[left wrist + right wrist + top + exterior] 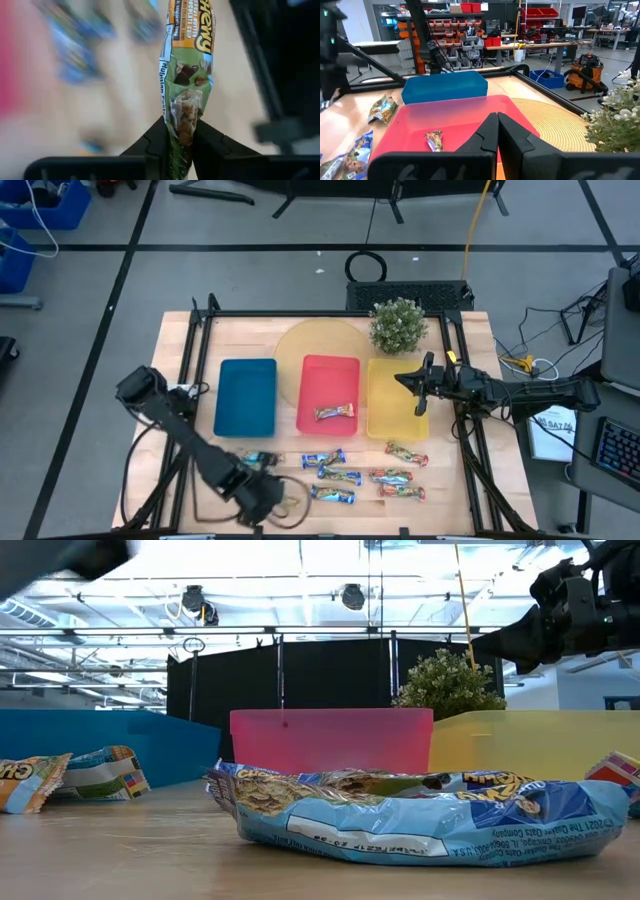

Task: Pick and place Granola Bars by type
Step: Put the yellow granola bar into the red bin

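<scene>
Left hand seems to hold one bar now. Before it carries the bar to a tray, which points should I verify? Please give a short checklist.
1. Grip: the left hand pinches the green-wrapped bar at one end, the rest sticking out: ok.
2. Bar lifted off the table: cannot tell.
3. Right hand out of the way: shut and holding nothing, over the yellow tray, far from the left hand: ok.
4. Target tray: the red tray holds one gold bar, a different type; which tray takes green: cannot tell.
5. Low path to the trays: loose bars lie in front of them: not ok, lift first.
</scene>
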Robot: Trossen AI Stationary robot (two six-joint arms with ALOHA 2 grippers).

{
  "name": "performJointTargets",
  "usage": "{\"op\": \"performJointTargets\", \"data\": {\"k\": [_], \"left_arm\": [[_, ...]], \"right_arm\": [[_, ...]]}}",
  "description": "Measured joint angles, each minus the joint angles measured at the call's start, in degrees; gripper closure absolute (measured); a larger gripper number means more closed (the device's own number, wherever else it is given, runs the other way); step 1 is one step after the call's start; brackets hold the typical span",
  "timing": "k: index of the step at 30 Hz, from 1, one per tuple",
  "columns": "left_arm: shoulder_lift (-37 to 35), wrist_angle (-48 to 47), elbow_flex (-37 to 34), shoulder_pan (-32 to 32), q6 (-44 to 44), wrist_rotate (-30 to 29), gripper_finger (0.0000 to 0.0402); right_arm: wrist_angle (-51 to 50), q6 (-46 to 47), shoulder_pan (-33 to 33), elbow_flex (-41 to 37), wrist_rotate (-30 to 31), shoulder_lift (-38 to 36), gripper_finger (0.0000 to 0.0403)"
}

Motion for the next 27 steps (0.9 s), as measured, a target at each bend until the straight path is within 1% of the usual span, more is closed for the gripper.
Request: {"op": "performJointTargets", "data": {"k": [2,5,7,9,11,13,16,18,21,27], "left_arm": [[-0.31,-3.78,5.1,3.85,5.77,-3.21,0.0346],[-0.41,-3.44,10.43,10.92,12.89,-7.61,0.0352],[-0.39,-2.7,12.18,15.9,18.09,-9.32,0.0353],[-0.39,-1.6,12.41,21.11,22.98,-9.92,0.0353],[-0.39,-1.12,11.3,26.39,25.44,-8.56,0.0347],[-0.15,-0.82,8.85,31.79,26.14,-5.97,0.034],[0.18,3.89,2.81,37.99,27.02,-3.19,0.0343],[0.2,7.94,-0.72,40.87,27.39,0.77,0.0353],[0.17,14.99,-3.83,43.77,27.37,6.19,0.0355],[0.09,20.38,-5.52,45.2,28.16,8.15,0.0345]], "right_arm": [[0.07,0.72,0.0,0.01,0.0,-0.04,0.0403],[0.06,1.27,0.0,0.01,0.0,-0.02,0.0403],[0.04,1.28,0.0,0.02,0.0,-0.02,0.0403],[0.02,1.27,0.0,0.02,0.0,0.0,0.0403],[0.01,1.22,0.0,0.02,0.0,-0.01,0.0403],[-0.01,1.16,0.0,0.01,0.0,0.0,0.0403],[-0.01,0.53,0.0,0.0,0.0,0.0,0.0403],[-0.01,-0.1,0.0,0.0,0.0,0.0,0.0403],[-0.01,-0.2,0.0,0.01,0.0,-0.02,0.0403],[1.96,-0.2,-0.02,0.01,0.12,-0.02,0.0403]]}}
